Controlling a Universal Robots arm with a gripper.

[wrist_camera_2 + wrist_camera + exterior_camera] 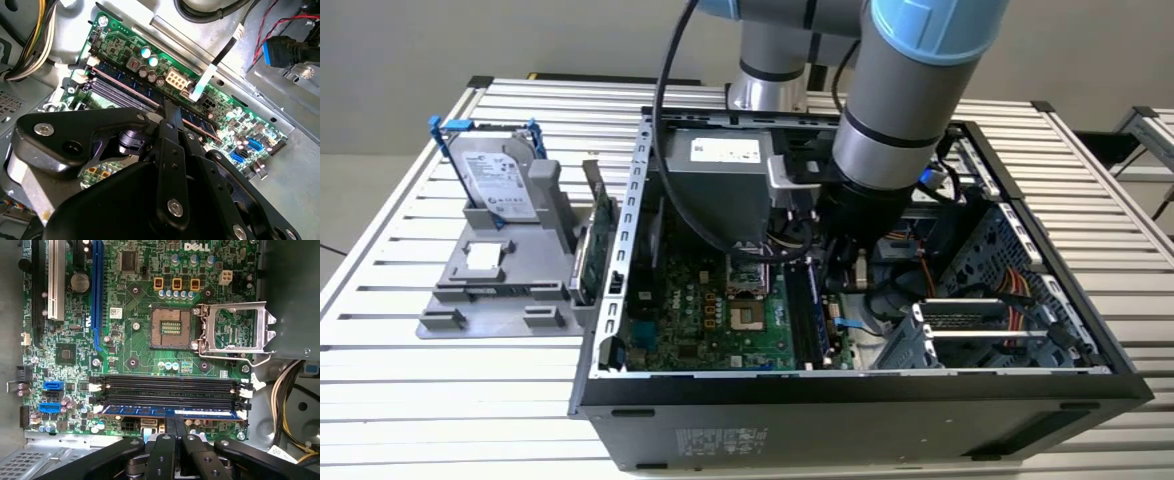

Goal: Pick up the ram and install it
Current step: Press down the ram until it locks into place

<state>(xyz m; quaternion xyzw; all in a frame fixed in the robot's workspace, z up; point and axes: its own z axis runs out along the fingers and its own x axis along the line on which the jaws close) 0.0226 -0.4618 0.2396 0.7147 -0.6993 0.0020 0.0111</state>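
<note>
Slatted surface (400, 330), open PC case (854, 385): gripper (174, 421) pinched shut on ram (150, 411), seated in outermost slot; latches unconfirmed, release pending.

The arm (907, 90) reaches steeply down into the open computer case (1067, 370), its wrist near the middle of the case. In both wrist views the gripper (174, 422) has its black fingers (169, 426) pressed close together, pinching the upper edge of the ram (200, 413).
</note>
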